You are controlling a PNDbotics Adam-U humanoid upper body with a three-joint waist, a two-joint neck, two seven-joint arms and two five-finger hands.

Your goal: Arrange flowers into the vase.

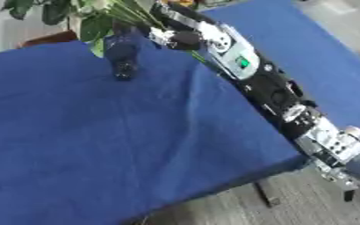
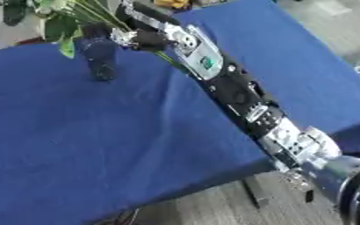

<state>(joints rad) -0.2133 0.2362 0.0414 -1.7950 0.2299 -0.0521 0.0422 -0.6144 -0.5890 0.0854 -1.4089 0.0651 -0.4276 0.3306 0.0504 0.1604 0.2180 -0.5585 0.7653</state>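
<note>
Left eye view: right hand (image 1: 175, 33) grips flower stems (image 1: 133, 15) above vase (image 1: 121, 55).

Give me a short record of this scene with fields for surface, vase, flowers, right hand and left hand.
surface: table under blue cloth
vase: dark blue vase, upright near the far edge
flowers: green stems and leaves held above the vase; blooms mostly out of frame
right hand: right hand at the stems beside the vase, fingers curled
left hand: not visible
</note>
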